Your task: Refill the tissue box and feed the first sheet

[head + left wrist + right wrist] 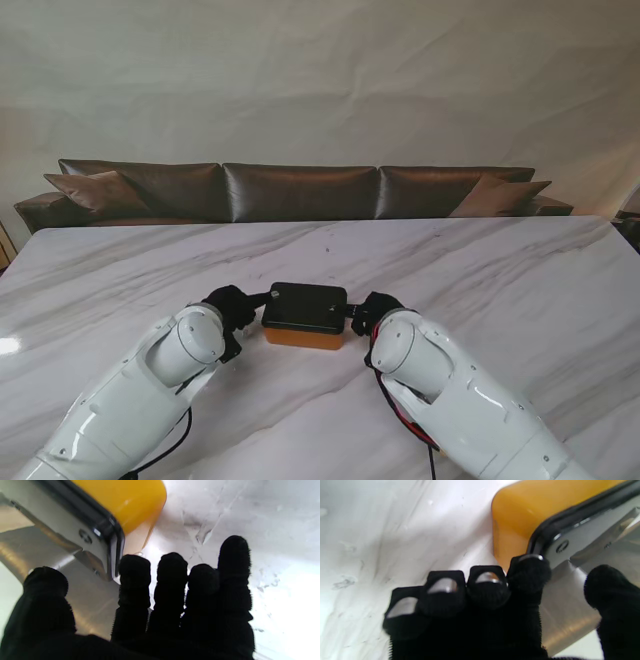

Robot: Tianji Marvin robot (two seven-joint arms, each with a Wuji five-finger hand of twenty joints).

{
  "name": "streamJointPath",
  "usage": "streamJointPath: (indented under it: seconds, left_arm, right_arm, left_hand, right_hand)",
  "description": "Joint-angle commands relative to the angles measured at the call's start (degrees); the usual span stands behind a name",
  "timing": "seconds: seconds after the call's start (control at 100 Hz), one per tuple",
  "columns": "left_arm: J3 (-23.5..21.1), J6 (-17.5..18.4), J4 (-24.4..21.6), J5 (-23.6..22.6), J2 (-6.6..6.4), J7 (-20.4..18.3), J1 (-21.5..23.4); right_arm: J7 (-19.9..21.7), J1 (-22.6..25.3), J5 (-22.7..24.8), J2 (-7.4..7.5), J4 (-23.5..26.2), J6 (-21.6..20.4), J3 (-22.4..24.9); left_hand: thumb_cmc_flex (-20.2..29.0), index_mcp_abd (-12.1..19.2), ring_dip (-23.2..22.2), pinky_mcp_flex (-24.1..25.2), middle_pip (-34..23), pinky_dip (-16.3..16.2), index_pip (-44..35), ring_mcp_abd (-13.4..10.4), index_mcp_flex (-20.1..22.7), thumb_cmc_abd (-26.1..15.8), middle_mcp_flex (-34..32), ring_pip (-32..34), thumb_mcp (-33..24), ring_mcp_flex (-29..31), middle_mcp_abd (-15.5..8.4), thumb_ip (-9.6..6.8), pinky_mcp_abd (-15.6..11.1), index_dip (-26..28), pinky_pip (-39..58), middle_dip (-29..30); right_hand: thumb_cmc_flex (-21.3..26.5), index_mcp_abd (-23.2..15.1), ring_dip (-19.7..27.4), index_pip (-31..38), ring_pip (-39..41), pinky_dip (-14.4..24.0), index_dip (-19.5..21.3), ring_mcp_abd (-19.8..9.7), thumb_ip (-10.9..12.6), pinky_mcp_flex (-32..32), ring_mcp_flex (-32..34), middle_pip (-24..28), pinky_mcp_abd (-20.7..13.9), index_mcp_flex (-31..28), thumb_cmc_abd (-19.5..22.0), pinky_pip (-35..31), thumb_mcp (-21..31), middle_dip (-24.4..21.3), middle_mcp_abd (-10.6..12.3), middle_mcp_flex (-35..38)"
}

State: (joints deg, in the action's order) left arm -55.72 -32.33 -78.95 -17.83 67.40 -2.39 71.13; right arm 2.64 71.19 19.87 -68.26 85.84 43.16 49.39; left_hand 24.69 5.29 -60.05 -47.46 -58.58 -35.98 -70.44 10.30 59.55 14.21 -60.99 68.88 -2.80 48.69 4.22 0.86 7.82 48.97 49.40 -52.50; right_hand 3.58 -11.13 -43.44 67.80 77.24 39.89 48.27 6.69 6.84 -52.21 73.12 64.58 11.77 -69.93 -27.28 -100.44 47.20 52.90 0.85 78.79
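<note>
so, as it stands:
box (303, 318): yellow body with a black lid (305, 305), flat on the marble table (520, 280), directly between the two hands, nearer to me than the table's middle.
lid: sits on top of the body; the wrist views show a black rim (110, 527) and a grey metal-looking face with screws.
left hand (232, 308): black-gloved, at the box's left end; in its wrist view the index fingertip (133, 566) touches the lid's corner edge, the thumb (46, 585) reaches across the lid face, the other fingers stand straight beside the box. fingers spread on the lid edge, whether it truly grips i cannot tell.
right hand (372, 310): black-gloved, at the box's right end; in its wrist view one fingertip (528, 570) presses against the lid's corner, the thumb (607, 585) lies over the lid face, the other three fingers are curled by the yellow body (520, 517). a firm hold cannot be told.
sofa (300, 190): dark, beyond the table's far edge, well apart from both hands.
</note>
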Motion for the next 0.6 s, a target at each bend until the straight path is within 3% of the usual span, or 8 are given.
streamJointPath:
  seconds: [0.0, 0.18, 0.23, 0.31, 0.37, 0.44, 0.56, 0.59]
  left_arm:
    - [-0.9, 0.3, -1.7, 0.0, 0.07, 0.0, 1.0]
    - [-4.6, 1.4, -5.3, -2.9, -0.79, 0.4, 4.9]
    - [-5.6, 2.7, -5.7, -4.0, -0.99, 0.9, 6.1]
    - [-6.7, 5.6, -5.7, -5.5, -1.02, 2.5, 7.8]
    - [-7.0, 6.5, -5.9, -6.9, -1.26, 2.7, 8.6]
    - [-7.1, 7.6, -6.3, -8.8, -1.7, 2.4, 9.5]
    - [-6.6, 8.8, -6.5, -14.2, -2.48, 2.4, 10.5]
    - [-6.3, 9.0, -6.5, -15.6, -2.65, 2.5, 10.7]
  right_arm:
    - [0.0, 1.4, 1.1, 0.54, 1.8, 0.3, 0.6]
    - [-2.1, 6.2, 4.2, 0.99, 7.2, -0.6, 4.1]
    - [-1.8, 7.2, 6.1, 1.48, 8.3, -0.9, 4.4]
    - [-0.5, 8.4, 8.8, 2.42, 9.5, -1.2, 4.4]
    - [-0.5, 9.2, 9.5, 2.5, 9.5, -2.0, 4.5]
    - [-1.4, 9.9, 9.6, 2.37, 8.9, -3.6, 4.5]
    - [-1.1, 10.1, 9.4, 2.52, 7.9, -4.9, 4.0]
    - [-1.0, 10.1, 9.6, 2.58, 7.5, -5.2, 3.8]
  left_hand:
    - [-0.7, -1.3, 0.2, 2.0, 1.1, -1.4, 1.0, 11.6, -1.6, -2.2, 2.1, -1.1, 2.4, -1.5, 1.2, 0.87, -10.2, -1.0, 58.8, 0.7]
    - [0.9, -2.1, 0.5, 10.6, 5.2, -3.5, 9.7, 8.5, -12.8, -1.2, 11.7, -6.4, 3.0, -9.7, 0.7, 0.46, -12.1, -3.0, 50.7, 1.6]
    - [1.7, -2.0, 2.4, 16.0, 8.1, -4.1, 13.6, 6.9, -17.2, -0.7, 16.0, -10.5, 2.9, -13.4, -0.2, 0.24, -11.0, -4.8, 45.2, 3.3]
    - [3.5, -2.4, 9.0, 27.0, 12.9, -5.6, 20.1, 4.6, -23.4, 1.6, 22.5, -18.9, 0.8, -19.6, -1.6, -0.05, -6.5, -9.6, 33.4, 8.4]
    - [3.9, -3.0, 15.6, 33.9, 17.2, -2.1, 25.6, 2.3, -26.7, 3.2, 26.2, -26.7, -1.2, -21.7, -2.7, 0.0, -2.3, -13.7, 25.2, 12.6]
    - [2.9, -4.2, 22.1, 40.2, 20.8, 1.5, 32.5, 0.5, -28.8, 5.4, 30.2, -33.1, -5.2, -24.8, -3.6, 0.59, 0.5, -20.8, 17.8, 17.6]
    - [0.7, -5.2, 26.4, 45.9, 24.1, 4.6, 38.8, -1.4, -31.7, 8.7, 35.0, -38.9, -10.9, -29.3, -5.1, 1.65, 0.2, -27.9, 11.9, 22.5]
    - [-0.9, -5.2, 26.9, 46.8, 24.3, 4.7, 39.8, -1.7, -32.5, 10.2, 36.1, -39.6, -14.9, -30.2, -5.5, 2.23, 0.2, -28.9, 11.2, 23.9]
  right_hand:
    - [-4.0, 1.8, 2.0, -3.8, -5.3, -1.1, -1.3, 5.5, 0.7, 4.2, -0.6, -3.8, -4.4, 4.1, 1.2, 1.1, -0.1, -0.2, -1.9, -1.7]
    - [-6.4, 5.8, 5.7, -15.3, -20.5, -4.3, -8.0, 6.5, 0.5, 15.8, -14.3, -14.0, -2.0, 19.4, -0.8, 13.7, 2.4, -5.7, -4.3, -17.0]
    - [-6.0, 7.0, 7.4, -18.7, -25.4, -5.5, -10.4, 5.8, 0.3, 18.3, -18.1, -17.0, -2.5, 25.0, -3.2, 17.3, 4.0, -8.5, -4.3, -22.5]
    - [-5.0, 9.1, 10.7, -23.7, -33.6, -7.7, -15.2, 4.1, 0.1, 21.5, -23.7, -23.3, -3.4, 32.8, -4.6, 23.3, 4.1, -15.3, -4.1, -30.8]
    - [-4.1, 11.1, 13.1, -27.0, -38.7, -9.6, -18.8, 3.4, -1.2, 23.9, -27.5, -27.3, -3.7, 36.8, -5.6, 27.8, 3.4, -20.7, -4.7, -35.4]
    - [-3.3, 12.3, 15.1, -29.5, -42.3, -11.2, -21.3, 2.8, -2.5, 25.5, -30.4, -29.8, -4.3, 39.5, -6.5, 31.2, 3.0, -24.3, -5.0, -38.6]
    - [-1.4, 12.8, 17.2, -31.0, -45.3, -13.5, -23.2, 2.1, -3.9, 29.1, -35.7, -30.9, -5.8, 42.3, -8.2, 35.5, 2.6, -27.2, -5.3, -43.9]
    - [-0.7, 12.8, 17.5, -31.0, -45.5, -13.8, -23.3, 1.9, -4.1, 29.8, -36.8, -30.6, -6.3, 42.8, -8.7, 36.2, 2.5, -27.5, -5.3, -45.1]
